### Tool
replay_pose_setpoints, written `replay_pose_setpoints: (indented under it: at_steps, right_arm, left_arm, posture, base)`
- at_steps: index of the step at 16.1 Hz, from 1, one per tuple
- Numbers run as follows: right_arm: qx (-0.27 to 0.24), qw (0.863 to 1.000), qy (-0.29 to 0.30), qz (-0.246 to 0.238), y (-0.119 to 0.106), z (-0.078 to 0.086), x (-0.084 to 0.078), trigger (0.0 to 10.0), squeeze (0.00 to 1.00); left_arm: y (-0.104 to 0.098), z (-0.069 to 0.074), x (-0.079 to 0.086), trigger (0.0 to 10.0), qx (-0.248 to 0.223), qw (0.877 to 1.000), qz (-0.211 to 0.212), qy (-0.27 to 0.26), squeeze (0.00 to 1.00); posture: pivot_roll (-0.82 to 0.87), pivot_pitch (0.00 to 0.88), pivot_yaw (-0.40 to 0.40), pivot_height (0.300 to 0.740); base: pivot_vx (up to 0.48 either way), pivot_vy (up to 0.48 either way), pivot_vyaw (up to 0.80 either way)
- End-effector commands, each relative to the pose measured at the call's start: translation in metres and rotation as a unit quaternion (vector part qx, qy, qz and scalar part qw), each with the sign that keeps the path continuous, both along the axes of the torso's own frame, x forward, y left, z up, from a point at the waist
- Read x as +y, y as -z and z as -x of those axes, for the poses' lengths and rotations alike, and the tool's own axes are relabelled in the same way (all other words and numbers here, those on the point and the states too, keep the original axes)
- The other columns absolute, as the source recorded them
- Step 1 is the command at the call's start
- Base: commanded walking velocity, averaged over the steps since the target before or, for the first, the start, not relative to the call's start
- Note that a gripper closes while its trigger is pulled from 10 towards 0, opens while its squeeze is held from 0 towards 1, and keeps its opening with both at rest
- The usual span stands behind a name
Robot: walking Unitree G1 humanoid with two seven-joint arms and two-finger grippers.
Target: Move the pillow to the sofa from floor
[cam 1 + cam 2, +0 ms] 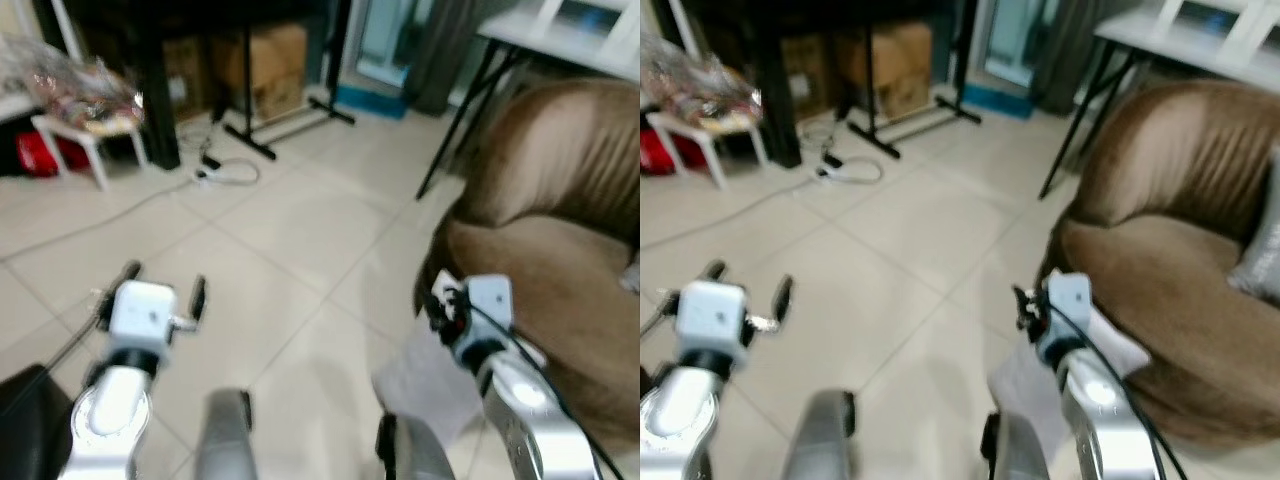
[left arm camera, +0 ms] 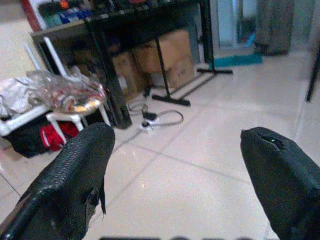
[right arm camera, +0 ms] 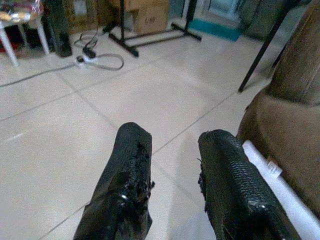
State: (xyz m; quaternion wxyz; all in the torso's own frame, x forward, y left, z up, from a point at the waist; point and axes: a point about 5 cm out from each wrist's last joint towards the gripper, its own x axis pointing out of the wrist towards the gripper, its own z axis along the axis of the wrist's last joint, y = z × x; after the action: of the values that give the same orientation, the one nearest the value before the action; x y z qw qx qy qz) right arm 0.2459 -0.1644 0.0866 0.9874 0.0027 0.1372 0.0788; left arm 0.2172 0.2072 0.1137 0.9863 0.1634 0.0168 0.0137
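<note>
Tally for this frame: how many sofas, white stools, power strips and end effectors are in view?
Sofa: 1
White stool: 1
Power strip: 1
End effectors: 2 (left end effector, right end effector)
Total: 5

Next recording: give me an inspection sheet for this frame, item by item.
Surface: pale tiled floor.
Job's things: brown sofa on the right; pale flat item, likely the pillow, on the floor at its base.
Clutter: heaped white stool; cardboard boxes.
Hands: left hand open above the floor; right hand open near the sofa's base, holding nothing.
Cables: power strip with looped cable on the floor.
Surroundings: black-legged white table behind the sofa.
</note>
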Motion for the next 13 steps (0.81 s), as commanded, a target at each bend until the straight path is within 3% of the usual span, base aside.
replay_pose_setpoints:
  at_steps: [1,2,9,13]
  right_arm:
    - [-0.008,1.0,0.016,0.012,-0.0029,-0.0024,-0.0109,10.0,0.0]
    - [-0.008,1.0,0.016,0.012,-0.0029,-0.0036,-0.0107,10.0,0.0]
    - [-0.011,1.0,0.019,0.012,-0.0011,-0.0054,-0.0095,10.0,0.0]
    - [-0.021,1.0,0.003,0.005,-0.0034,-0.0081,-0.0072,10.0,0.0]
  left_arm:
    - [-0.0023,-0.0039,-0.0103,10.0,-0.005,1.0,0.013,0.022,0.0]
    - [-0.0027,-0.0047,-0.0099,10.0,-0.005,1.0,0.012,0.022,0.0]
    - [-0.0039,-0.006,-0.0101,10.0,-0.007,1.0,0.009,0.029,0.0]
    - [-0.0046,-0.008,-0.0094,10.0,-0.008,1.0,0.007,0.03,0.0]
  posture:
    - [-0.03,0.0,-0.075,0.595]
    - [-0.03,0.0,-0.074,0.595]
    - [-0.03,0.0,-0.068,0.595]
    - [-0.03,0.0,-0.067,0.595]
  base:
    - [0.289,0.0,0.0]
    - [0.289,0.0,0.0]
    - [0.287,0.0,-0.73]
    - [0.286,0.0,0.0]
